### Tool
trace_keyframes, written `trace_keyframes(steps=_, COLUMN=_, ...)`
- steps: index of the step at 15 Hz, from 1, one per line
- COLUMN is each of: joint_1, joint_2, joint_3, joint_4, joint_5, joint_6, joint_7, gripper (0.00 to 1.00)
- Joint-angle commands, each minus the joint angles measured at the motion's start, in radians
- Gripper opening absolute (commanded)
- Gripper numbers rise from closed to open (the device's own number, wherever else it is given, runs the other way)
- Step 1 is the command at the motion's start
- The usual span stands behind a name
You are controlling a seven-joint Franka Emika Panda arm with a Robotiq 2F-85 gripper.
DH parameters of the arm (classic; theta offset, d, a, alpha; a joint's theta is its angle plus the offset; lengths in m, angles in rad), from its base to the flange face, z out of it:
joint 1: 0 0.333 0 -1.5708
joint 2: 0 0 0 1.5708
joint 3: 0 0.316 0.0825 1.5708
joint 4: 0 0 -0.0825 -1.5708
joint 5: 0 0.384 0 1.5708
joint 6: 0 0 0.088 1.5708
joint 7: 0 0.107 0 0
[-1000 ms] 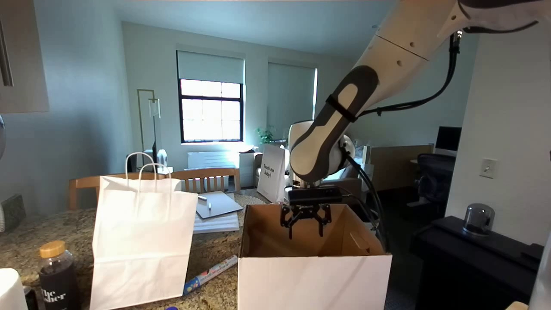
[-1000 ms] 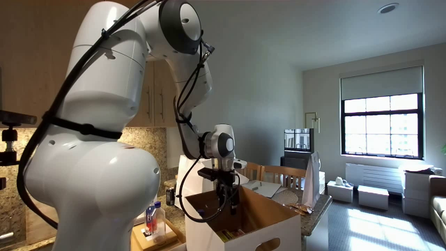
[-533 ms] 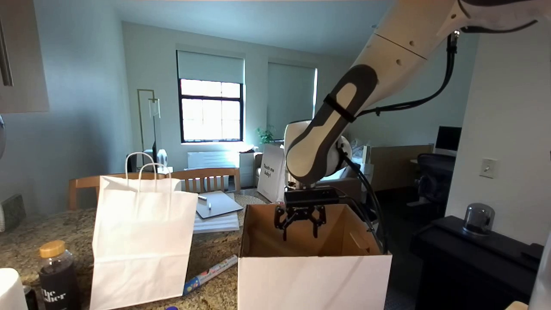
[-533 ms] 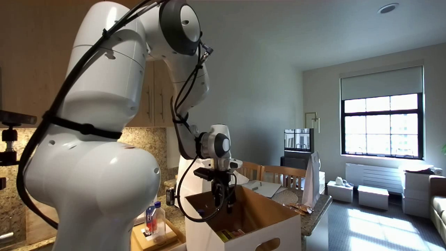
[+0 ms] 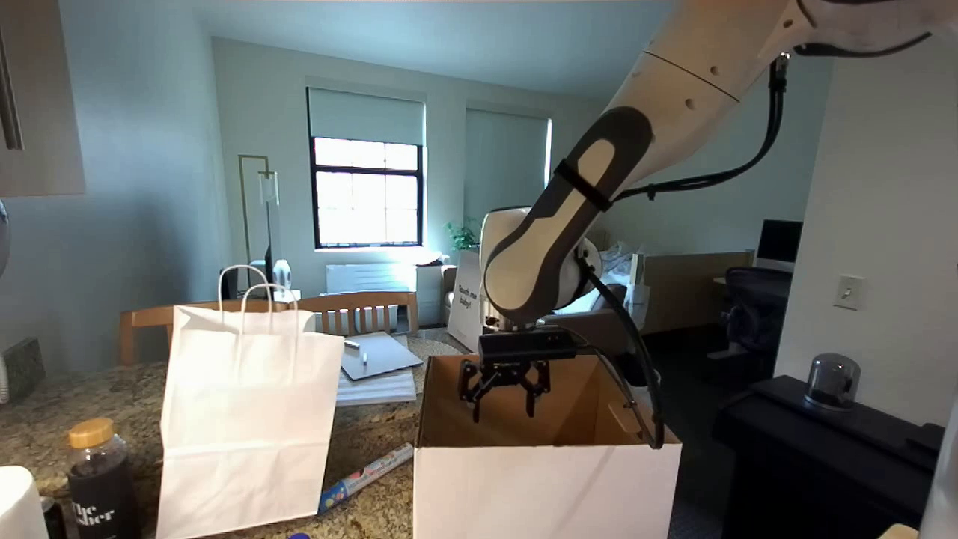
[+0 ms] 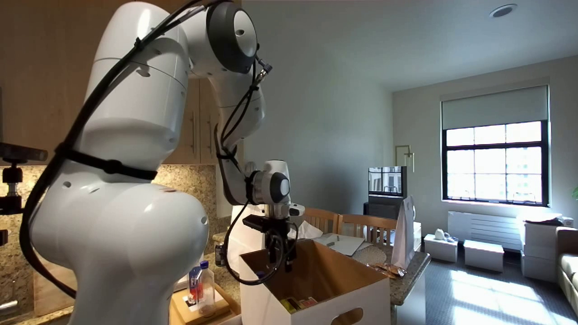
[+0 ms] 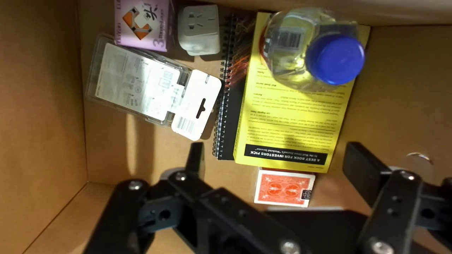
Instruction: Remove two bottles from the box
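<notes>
The box (image 5: 546, 490) is a large brown carton with a white front; it also shows in an exterior view (image 6: 356, 293) and fills the wrist view (image 7: 42, 77). My gripper (image 5: 503, 413) is open and empty inside its top opening, and shows in an exterior view (image 6: 281, 261). In the wrist view my fingers (image 7: 273, 155) are wide apart. A clear bottle (image 7: 293, 56) with a blue cap stands inside the box, beyond the fingertips. Its cap (image 6: 260, 274) barely shows in an exterior view. Another clear blue-capped bottle (image 6: 206, 289) stands outside the box near the robot's base.
Inside the box lie a yellow book (image 7: 289, 127), a card deck (image 7: 284, 188), a clear package (image 7: 137, 83), a white adapter (image 7: 199, 30) and a purple carton (image 7: 143, 24). A white paper bag (image 5: 251, 427) and a dark jar (image 5: 101, 486) stand beside the box.
My gripper has moved left in both exterior views, staying open inside the box opening. The box and other objects have not moved.
</notes>
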Motion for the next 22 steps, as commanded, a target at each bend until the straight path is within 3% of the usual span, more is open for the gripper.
trace_keyframes(steps=1, joint_1=0.005, joint_2=-0.014, joint_3=0.019, joint_4=-0.01, joint_5=0.06, joint_6=0.016, joint_7=-0.07, gripper=1.0)
trace_keyframes(steps=10, joint_1=0.018, joint_2=0.022, joint_3=0.045, joint_4=0.018, joint_5=0.121, joint_6=0.03, joint_7=-0.099, gripper=1.0)
trace_keyframes(steps=22, joint_1=0.056, joint_2=0.114, joint_3=0.037, joint_4=0.084, joint_5=0.114, joint_6=0.095, joint_7=-0.088, gripper=1.0)
